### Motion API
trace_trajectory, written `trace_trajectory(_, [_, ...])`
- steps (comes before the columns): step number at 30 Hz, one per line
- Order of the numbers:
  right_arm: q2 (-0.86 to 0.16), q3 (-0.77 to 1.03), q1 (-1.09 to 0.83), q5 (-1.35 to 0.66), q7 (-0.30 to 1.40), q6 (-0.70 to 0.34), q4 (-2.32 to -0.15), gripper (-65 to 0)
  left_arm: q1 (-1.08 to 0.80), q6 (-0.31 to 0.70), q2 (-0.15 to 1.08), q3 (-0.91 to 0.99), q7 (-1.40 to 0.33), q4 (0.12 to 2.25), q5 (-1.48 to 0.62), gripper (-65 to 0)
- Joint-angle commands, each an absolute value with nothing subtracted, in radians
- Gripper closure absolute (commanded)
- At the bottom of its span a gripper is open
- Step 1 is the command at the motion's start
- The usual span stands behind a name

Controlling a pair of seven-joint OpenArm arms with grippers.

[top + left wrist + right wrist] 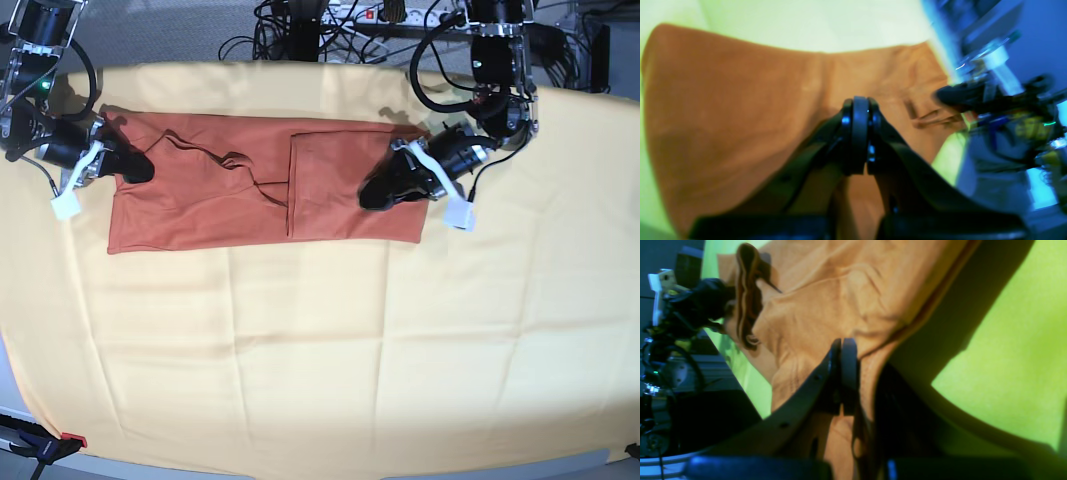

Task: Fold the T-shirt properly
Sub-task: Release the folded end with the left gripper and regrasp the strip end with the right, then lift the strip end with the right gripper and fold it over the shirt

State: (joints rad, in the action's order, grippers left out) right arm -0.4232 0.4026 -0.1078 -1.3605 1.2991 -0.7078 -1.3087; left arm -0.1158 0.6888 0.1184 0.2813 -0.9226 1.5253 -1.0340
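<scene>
the t-shirt (230, 190) lies spread as a long rust-orange band across the far part of the worktop (330, 360), on the pale yellow cloth (320, 330) that covers it. only the base view shows the whole layout: a rectangular folded panel sits on the garment's right half, its edge running down the middle, and wrinkles and a curved seam mark the left half.

in that view the left end effector (375, 193) is over the right-hand part of the shirt, near the folded panel's far side, while the right end effector (135, 168) is at the shirt's upper left corner. whether either one is gripping cannot be told from there.

the wrist views settle this. in the left wrist view the left end effector (859, 133) has its fingers pressed together, with orange fabric (740, 110) filling the frame around and behind them; the picture is blurred, and the other arm shows as a dark smear at the right edge. the right wrist view is sharper: the right end effector (844, 373) is pressed together on a hem of the t-shirt (840, 300), the cloth lifted enough to cast a dark shadow on the yellow-green cover (1007, 356). at the far left of that view a bunched fold of fabric stands up beside the opposite arm.
</scene>
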Motion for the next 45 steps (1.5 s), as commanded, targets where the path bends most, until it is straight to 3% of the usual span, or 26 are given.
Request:
trace_trajectory(1, [-0.444, 0.409, -0.086, -1.338, 1.296, -0.698, -1.313, 0.0, -0.098, 0.698, 0.125, 0.308, -0.927, 1.547, -1.116, 0.0])
trace_trajectory(6, [-0.481, 0.409, -0.032, -1.248, 1.296, -0.698, -1.313, 0.0, -0.074, 0.698, 0.131, 0.442, -1.056, 1.547, -1.293, 0.0])
trace_trajectory(18, [-0.638, 0.414, 0.028, -1.146, 1.272, -0.698, -1.328, 0.0, -0.097, 0.698, 0.286, 0.572, -1.082, 1.547, -1.292, 0.0])
trace_trajectory(28, [-0.656, 0.448, 0.011, -0.994, 1.272, -0.609, -1.627, 0.0, -0.124, 0.698, 0.302, 0.572, -1.082, 1.547, -1.291, 0.0])
trace_trajectory(36, [-0.545, 0.448, -0.125, -1.053, 1.269, -0.607, -1.959, 0.0, -0.155, 0.698, 0.302, 0.572, -1.082, 1.547, -1.291, 0.0])
trace_trajectory(45, [-0.341, 0.445, -0.190, -1.283, 1.269, -0.698, -2.050, 0.0, -0.159, 0.698, 0.302, 0.572, -1.083, 1.547, -1.291, 0.0])
